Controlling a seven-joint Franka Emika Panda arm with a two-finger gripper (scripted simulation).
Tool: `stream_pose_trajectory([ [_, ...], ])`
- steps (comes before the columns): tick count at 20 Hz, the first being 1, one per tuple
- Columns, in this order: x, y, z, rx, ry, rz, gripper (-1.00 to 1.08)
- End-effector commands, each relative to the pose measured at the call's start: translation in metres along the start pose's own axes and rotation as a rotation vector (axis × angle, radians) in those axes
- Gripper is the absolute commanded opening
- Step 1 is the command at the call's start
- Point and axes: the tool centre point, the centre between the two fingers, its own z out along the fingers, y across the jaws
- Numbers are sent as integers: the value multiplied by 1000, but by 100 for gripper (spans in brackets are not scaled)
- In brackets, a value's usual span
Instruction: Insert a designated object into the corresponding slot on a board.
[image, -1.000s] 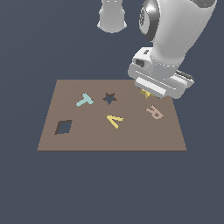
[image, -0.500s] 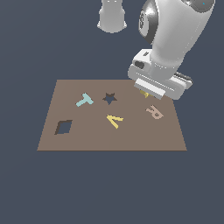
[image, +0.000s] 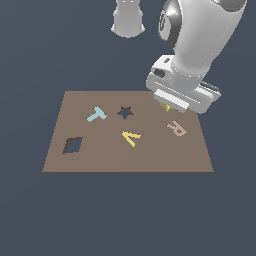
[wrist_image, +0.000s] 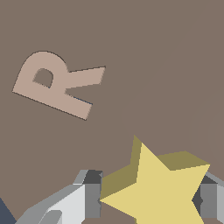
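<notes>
The yellow star block (wrist_image: 157, 188) sits between my two grey fingers (wrist_image: 89, 197), so my gripper (wrist_image: 151, 199) is shut on it. From the exterior view only a yellow tip of the star (image: 165, 107) shows under the white hand, over the far part of the brown board (image: 150, 155) toward the exterior view's right. The fingertips are hidden there by the hand. The dark star-shaped slot (image: 125, 111) lies open on the board, off to the exterior view's left of the held star.
A pinkish R piece (image: 176, 128) lies just in front of the hand and also shows as the R piece (wrist_image: 54, 83) in the wrist view. The board also carries a yellow V piece (image: 131, 137), a teal T piece (image: 97, 114) and a dark diamond cutout (image: 73, 145).
</notes>
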Motion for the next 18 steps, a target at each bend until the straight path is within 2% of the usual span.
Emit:
stream_pose_trajectory([
  [1, 0, 1, 0, -1, 0, -1, -100],
  [9, 13, 18, -1, 0, 0, -31, -100],
  [18, 49, 62, -3, 0, 1, -112, -100],
])
